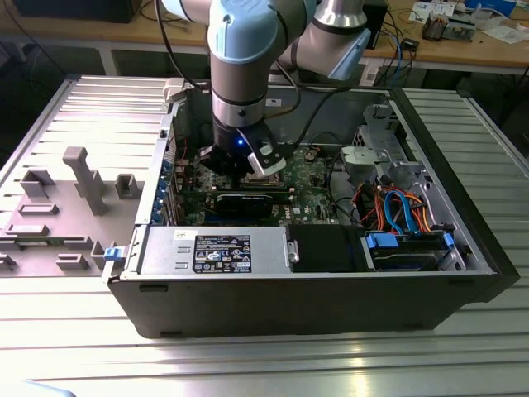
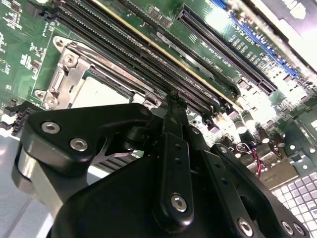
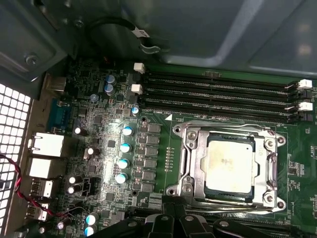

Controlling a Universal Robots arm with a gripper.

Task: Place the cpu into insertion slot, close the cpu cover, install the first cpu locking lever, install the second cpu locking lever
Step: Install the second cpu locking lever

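Observation:
The cpu (image 3: 230, 163), a square silver chip, lies flat in the insertion slot (image 3: 184, 130) on the green board. The cpu cover (image 3: 194, 163), a silver frame plate, lies down around the chip, whose top shows through its window. Thin metal levers (image 3: 223, 201) run along the frame's long sides. My gripper (image 3: 178, 219) is shut with nothing between its black fingers, and its tips are just off one edge of the slot. The second wrist view shows the gripper (image 2: 172, 99) close above the cpu (image 2: 99, 91) and the cover (image 2: 74, 64). In the exterior view the gripper (image 1: 248, 168) reaches down into the open computer case.
Long black memory slots (image 3: 223, 94) run beside the socket. A black expansion card (image 1: 244, 201), the power supply (image 1: 215, 248), a drive bay with blue parts (image 1: 409, 248) and coloured cables (image 1: 397, 207) crowd the case. A grey fixture tray (image 1: 74, 190) lies at the exterior view's left.

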